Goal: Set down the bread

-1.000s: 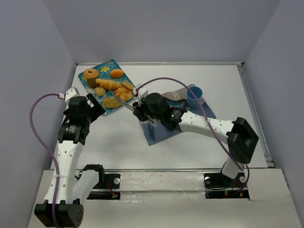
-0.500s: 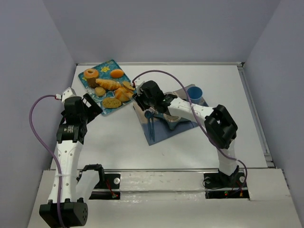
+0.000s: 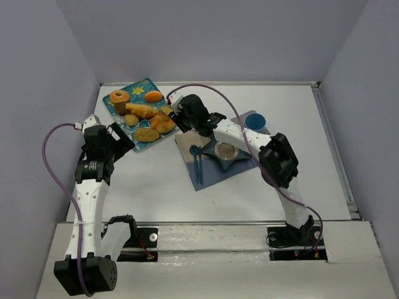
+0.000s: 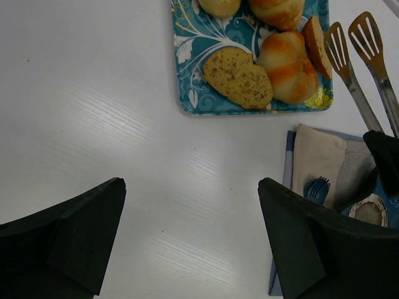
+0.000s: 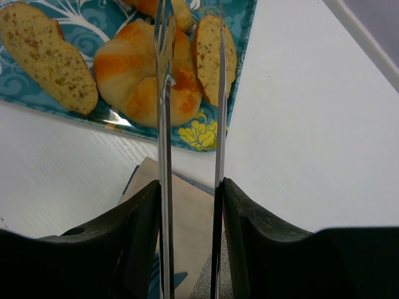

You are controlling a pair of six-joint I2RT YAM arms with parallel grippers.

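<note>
The bread [image 5: 211, 57] is a small flat tan-brown oval leaning at the right edge of the teal patterned tray [image 5: 206, 134]. It also shows in the top view [image 3: 167, 111] and the left wrist view [image 4: 315, 36]. My right gripper [image 5: 190, 187] is shut on metal tongs [image 5: 164, 93]. The tongs' two arms reach over the tray corner. One arm lies over the golden twisted roll [image 5: 140, 78] and the other along the bread's right side. The tongs hold nothing. My left gripper [image 4: 190, 187] is open and empty over bare table below the tray.
The tray [image 3: 136, 92] also holds a speckled flat oval bread [image 3: 146, 134], a croissant [image 3: 142, 111], a donut [image 3: 119, 96] and an orange bun [image 3: 153, 96]. A blue placemat [image 3: 212, 173] carries a beige napkin, a blue fork [image 3: 198, 162], a grey dish [image 3: 225, 151] and a blue cup [image 3: 254, 121].
My right arm has swung forward and down with the tongs, from over the placemat to the tray's right corner, uncovering the dish. The left arm has barely moved.
</note>
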